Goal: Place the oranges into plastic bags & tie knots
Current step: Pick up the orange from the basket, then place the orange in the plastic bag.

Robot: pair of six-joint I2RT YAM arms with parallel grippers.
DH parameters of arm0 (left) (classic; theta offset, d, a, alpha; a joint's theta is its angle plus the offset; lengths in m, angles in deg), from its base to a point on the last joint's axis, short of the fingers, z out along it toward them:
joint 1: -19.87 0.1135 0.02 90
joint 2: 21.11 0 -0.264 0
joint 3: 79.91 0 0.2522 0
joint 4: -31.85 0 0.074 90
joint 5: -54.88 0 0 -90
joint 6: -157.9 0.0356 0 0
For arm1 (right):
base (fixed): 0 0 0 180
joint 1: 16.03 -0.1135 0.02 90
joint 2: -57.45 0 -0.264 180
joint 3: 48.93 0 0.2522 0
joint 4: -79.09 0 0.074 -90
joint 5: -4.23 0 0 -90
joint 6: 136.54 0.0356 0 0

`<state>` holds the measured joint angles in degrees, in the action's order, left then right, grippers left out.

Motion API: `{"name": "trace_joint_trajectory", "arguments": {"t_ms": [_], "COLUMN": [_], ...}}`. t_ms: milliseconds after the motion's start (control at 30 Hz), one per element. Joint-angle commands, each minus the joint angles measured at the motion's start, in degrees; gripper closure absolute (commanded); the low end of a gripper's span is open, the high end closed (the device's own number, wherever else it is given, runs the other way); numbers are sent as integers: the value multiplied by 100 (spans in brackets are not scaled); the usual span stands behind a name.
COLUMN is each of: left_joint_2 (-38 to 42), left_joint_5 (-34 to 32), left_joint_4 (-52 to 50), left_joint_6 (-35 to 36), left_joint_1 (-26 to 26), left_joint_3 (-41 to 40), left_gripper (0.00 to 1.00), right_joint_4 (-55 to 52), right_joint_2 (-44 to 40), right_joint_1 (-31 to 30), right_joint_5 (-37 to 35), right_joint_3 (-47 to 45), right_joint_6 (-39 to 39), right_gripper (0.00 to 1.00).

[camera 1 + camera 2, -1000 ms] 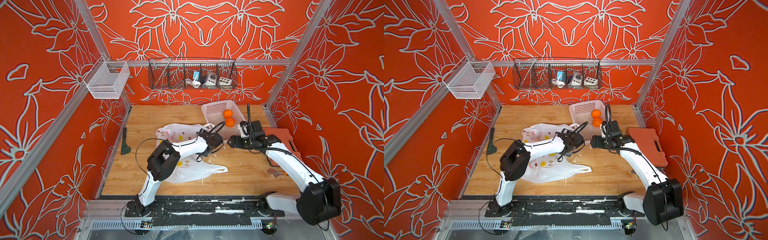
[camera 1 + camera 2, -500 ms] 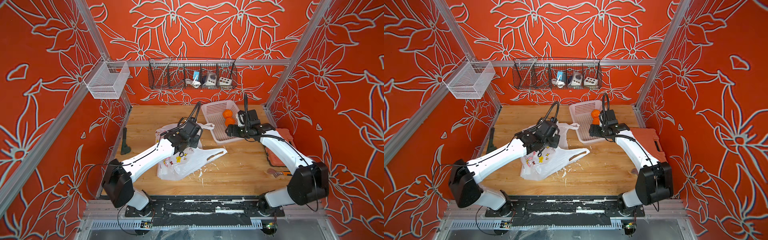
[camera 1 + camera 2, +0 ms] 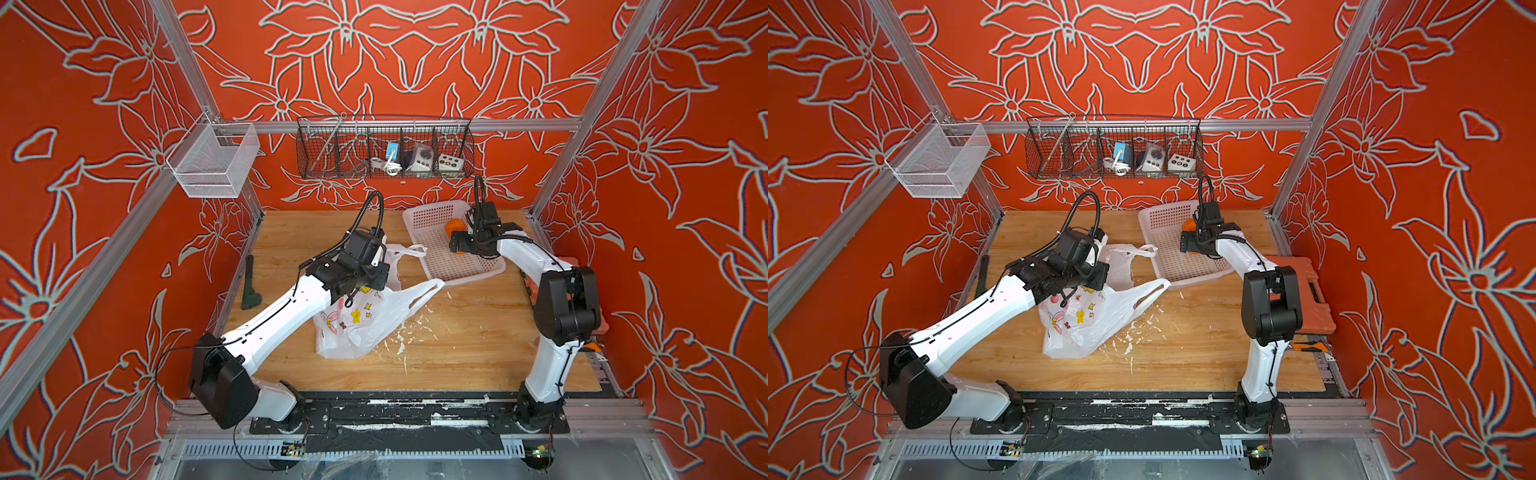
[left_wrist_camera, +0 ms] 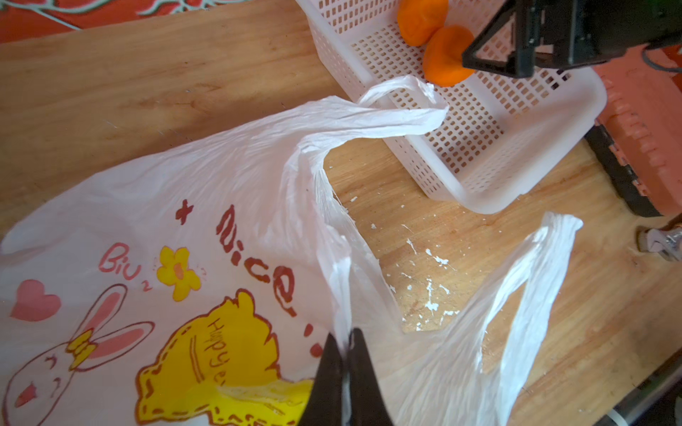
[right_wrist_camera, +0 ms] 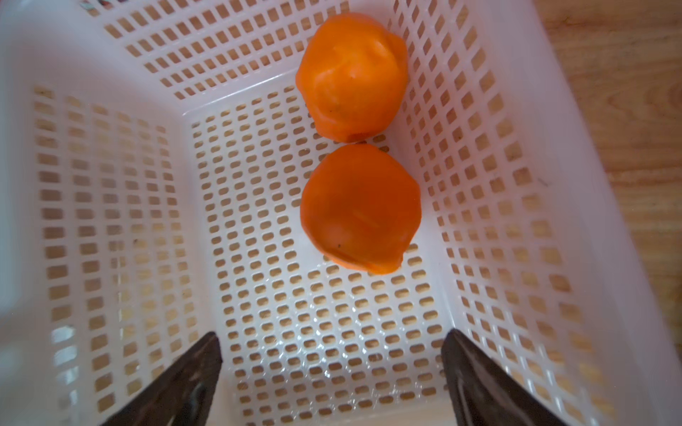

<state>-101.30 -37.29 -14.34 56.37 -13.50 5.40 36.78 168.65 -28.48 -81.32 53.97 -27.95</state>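
my right jaws stand wide apart and empty over the white perforated plastic basket (image 5: 110, 221). two small, lumpy, bright-orange oranges show in it. the nearer orange (image 5: 360, 208) lies straight ahead, almost midway between the tips. the farther orange (image 5: 352, 75) touches it from behind, and both sit close to one side wall. i judge a straight advance would reach the near one first. my left jaws are pressed together on the rim of the thin white cartoon-printed plastic bag (image 4: 184, 221), which lies on the wooden surface (image 4: 147, 73) just beside the basket.
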Motion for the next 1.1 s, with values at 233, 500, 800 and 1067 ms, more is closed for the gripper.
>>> {"name": "trace_joint_trajectory", "arguments": {"t_ms": [233,500,800,1067], "left_joint_2": [44,-36,54,288], "left_joint_5": [338,288,374,515], "left_joint_4": [247,298,425,695], "left_joint_6": [-218,-283,-380,-474], "left_joint_1": [15,14,14,14], "left_joint_3": [-203,-203,-184,-396], "left_gripper": [100,100,100,100], "right_joint_4": [161,16,-102,925], "right_joint_2": [1344,1412,-200,-2511], "right_joint_1": [106,118,117,-230], "right_joint_5": [-345,-577,13,2311], "right_joint_3": [1118,1241,309,-2024], "right_joint_6": [-633,-760,-584,515], "right_gripper": [5,44,54,58]}}
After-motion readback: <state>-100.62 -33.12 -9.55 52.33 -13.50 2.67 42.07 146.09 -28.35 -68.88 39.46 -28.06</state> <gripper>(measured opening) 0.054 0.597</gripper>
